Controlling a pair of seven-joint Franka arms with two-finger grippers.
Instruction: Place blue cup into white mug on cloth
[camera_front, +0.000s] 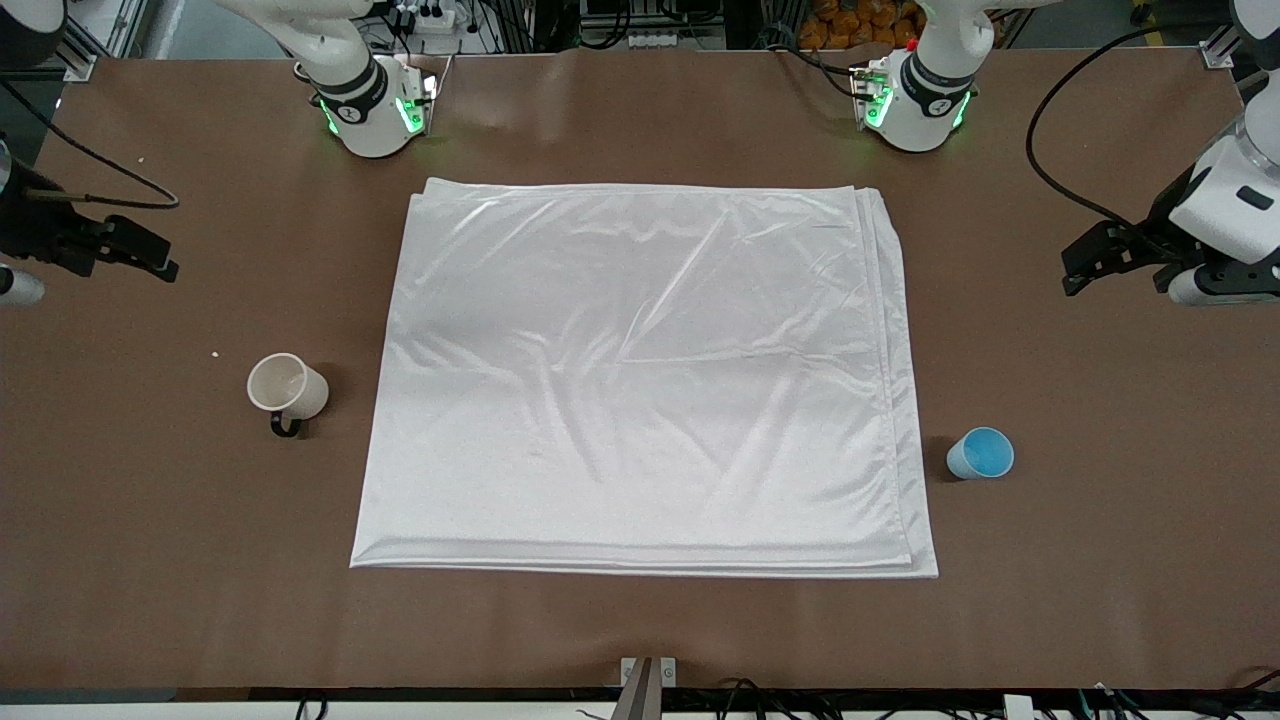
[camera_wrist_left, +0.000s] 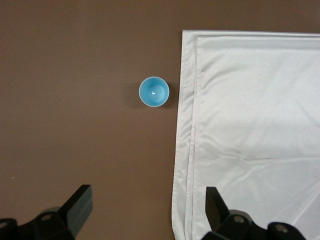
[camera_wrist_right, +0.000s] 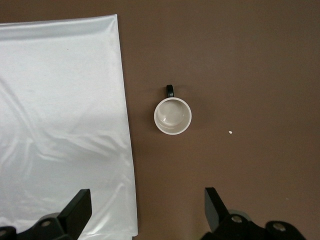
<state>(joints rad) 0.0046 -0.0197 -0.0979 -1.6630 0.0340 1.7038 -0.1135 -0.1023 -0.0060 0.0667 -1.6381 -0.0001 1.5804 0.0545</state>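
The cloth (camera_front: 645, 375) lies flat in the middle of the brown table (camera_front: 150, 560), folded in layers whose stacked edges show along the side toward the left arm's end and along the edge nearest the front camera; soft wrinkles run across its shiny surface; nothing rests on it. The blue cup (camera_front: 980, 453) stands upright on the bare table just beside the cloth's edge at the left arm's end, near the cloth's front corner, its bright inside empty; a little farther from the front camera, at the right arm's end, the white mug (camera_front: 287, 386) stands upright on the bare table near the cloth but apart from it, its black handle turned toward the front camera and its pale inside empty; a small white crumb (camera_front: 215, 353) lies on the table close to the mug. Farther up, the left gripper (camera_front: 1085, 262) hangs over bare table at the left arm's end, fingers spread wide and holding nothing; the right gripper (camera_front: 140, 257) hangs over bare table at the right arm's end, likewise spread and empty.
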